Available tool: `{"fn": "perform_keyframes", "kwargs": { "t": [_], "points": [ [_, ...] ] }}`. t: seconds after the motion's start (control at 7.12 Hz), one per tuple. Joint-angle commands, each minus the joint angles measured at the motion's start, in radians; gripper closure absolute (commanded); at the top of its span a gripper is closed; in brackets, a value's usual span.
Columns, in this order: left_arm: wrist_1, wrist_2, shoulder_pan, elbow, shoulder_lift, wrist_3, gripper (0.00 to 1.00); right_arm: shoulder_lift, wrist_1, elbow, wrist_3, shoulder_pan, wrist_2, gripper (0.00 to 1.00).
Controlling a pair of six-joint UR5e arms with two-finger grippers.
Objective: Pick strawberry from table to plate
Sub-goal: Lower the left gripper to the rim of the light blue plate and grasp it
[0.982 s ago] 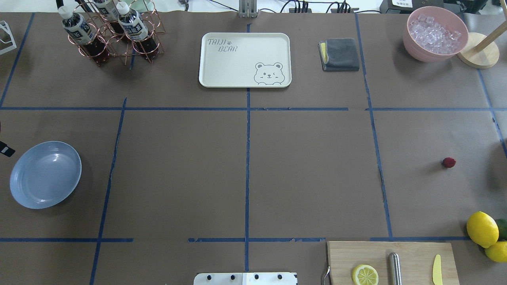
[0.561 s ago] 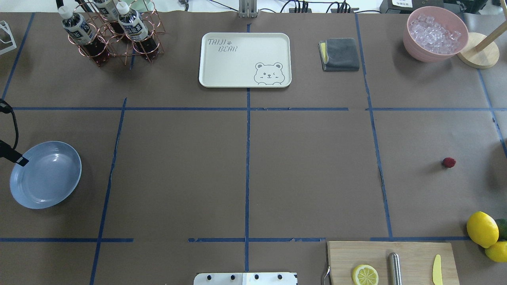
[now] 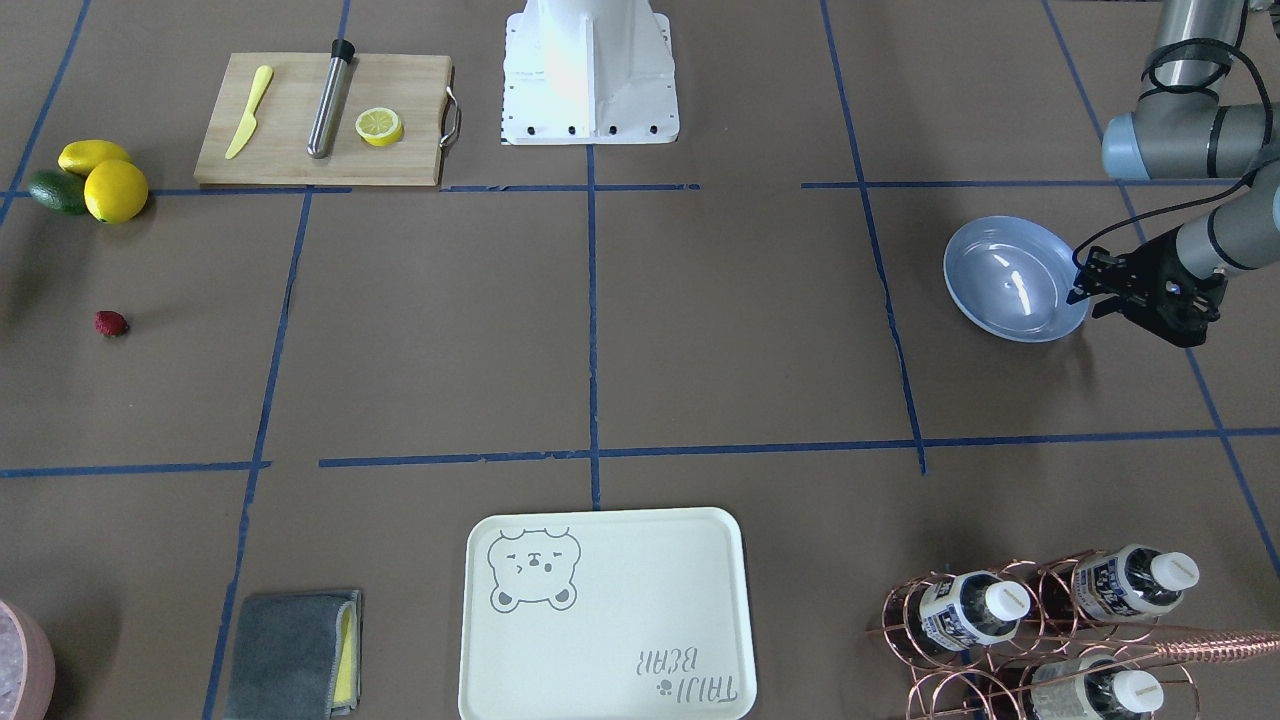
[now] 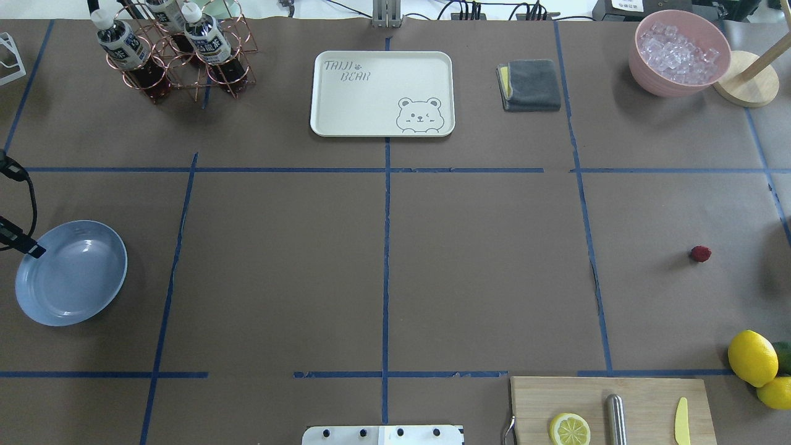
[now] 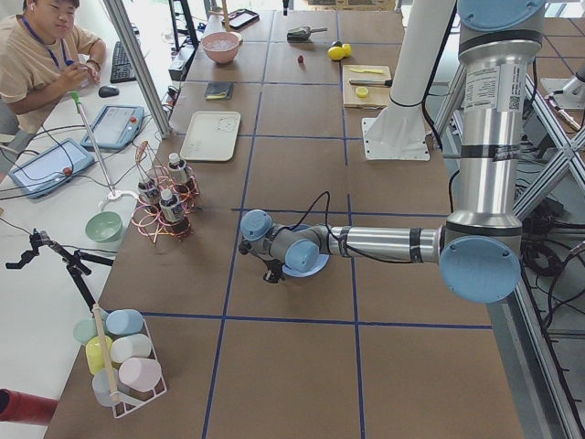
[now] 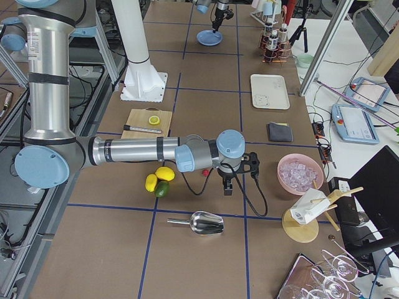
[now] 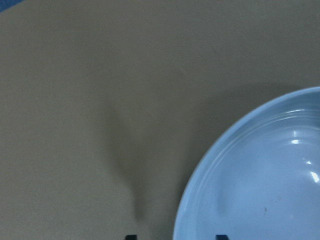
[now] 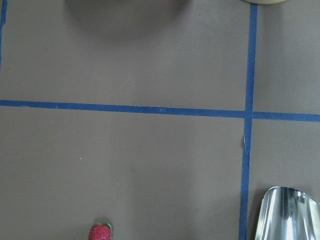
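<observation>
Reaching low at middle right, my left arm [image 3: 1225, 230] holds jaws apart over the rim of 1 plate [image 3: 1000, 280]; right jaws: wide open; 1 strawberry [image 3: 110, 323] far left.

quick tally: 1 strawberry [image 4: 701, 253], 1 plate [image 4: 71, 272], 2 whole lemons [image 4: 752, 357], 1 green fruit [image 3: 56, 191], 1 lemon half [image 3: 379, 126], 1 cutting board [image 3: 280, 150], 1 yellow knife [image 3: 248, 112], 1 steel rod [image 3: 325, 105], 1 bear tray [image 4: 371, 105], 1 grey cloth [image 4: 532, 84], 1 pink bowl [image 4: 642, 77] of ice, 3 bottles [image 3: 965, 608] in 1 copper rack [image 3: 1220, 643], 1 metal scoop [image 6: 206, 222], 1 green bowl [image 5: 103, 226], 2 robot arms [image 5: 384, 243], 1 person [image 5: 37, 55]
</observation>
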Motion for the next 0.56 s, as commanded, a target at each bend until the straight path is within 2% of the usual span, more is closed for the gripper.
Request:
{"fn": "perform_keyframes", "kwargs": {
  "t": [0.0, 0.28, 0.42],
  "points": [
    [0.0, -0.001, -0.001, -0.017, 0.001, -0.045, 1.0, 0.0, 0.0, 0.001, 0.0, 0.0, 0.0, 0.0],
    [0.001, -0.008, -0.003, -0.213, 0.001, -0.288, 1.0, 0.002, 0.0, 0.008, 0.002, 0.0, 0.002, 0.0],
    [0.001, -0.013, -0.001, -0.287, -0.035, -0.455, 1.0, 0.003, 0.002, 0.011, 0.003, 0.0, 0.003, 0.0]
  ]
}}
